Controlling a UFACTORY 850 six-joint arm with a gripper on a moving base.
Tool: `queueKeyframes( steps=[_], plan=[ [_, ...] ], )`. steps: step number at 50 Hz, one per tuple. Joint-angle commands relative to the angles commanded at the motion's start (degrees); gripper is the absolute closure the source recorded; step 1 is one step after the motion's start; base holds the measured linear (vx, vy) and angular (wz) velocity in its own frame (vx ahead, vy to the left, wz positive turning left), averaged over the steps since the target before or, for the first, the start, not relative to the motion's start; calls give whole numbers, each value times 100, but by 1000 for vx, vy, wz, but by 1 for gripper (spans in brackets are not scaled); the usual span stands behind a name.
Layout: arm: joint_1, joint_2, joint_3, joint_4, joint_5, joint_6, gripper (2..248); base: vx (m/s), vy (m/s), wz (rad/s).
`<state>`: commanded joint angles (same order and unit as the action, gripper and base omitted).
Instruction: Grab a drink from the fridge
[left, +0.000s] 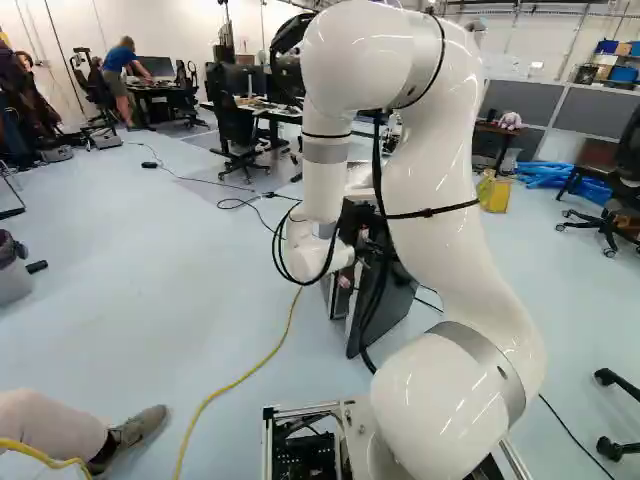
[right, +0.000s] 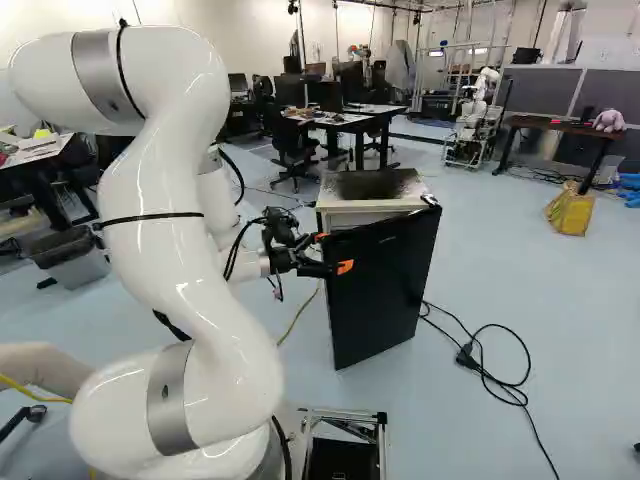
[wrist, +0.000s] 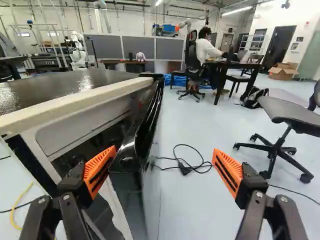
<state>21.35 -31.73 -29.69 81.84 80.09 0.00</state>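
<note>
One small white fridge with a dark top (right: 345, 218) stands on the pale blue floor (left: 120, 290), ahead of the white jointed arm (left: 430, 150). Its glossy black door (right: 385, 285) is ajar, angled out from the body; the dark interior shows through the gap in the wrist view. The black two-fingered gripper (right: 333, 252) is at the door's free edge, jaws spread wide. The edge lies between the fingers, just beside one ribbed orange pad (wrist: 100, 167); contact cannot be determined. A looped black cable with a plug (wrist: 185, 169) lies on the floor beyond the door.
</note>
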Motion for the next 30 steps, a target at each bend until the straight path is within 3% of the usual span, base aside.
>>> queueKeyframes(
  steps=[30],
  plan=[
    [-37,304,747,311,12,0,3,0,0,0]
  ],
)
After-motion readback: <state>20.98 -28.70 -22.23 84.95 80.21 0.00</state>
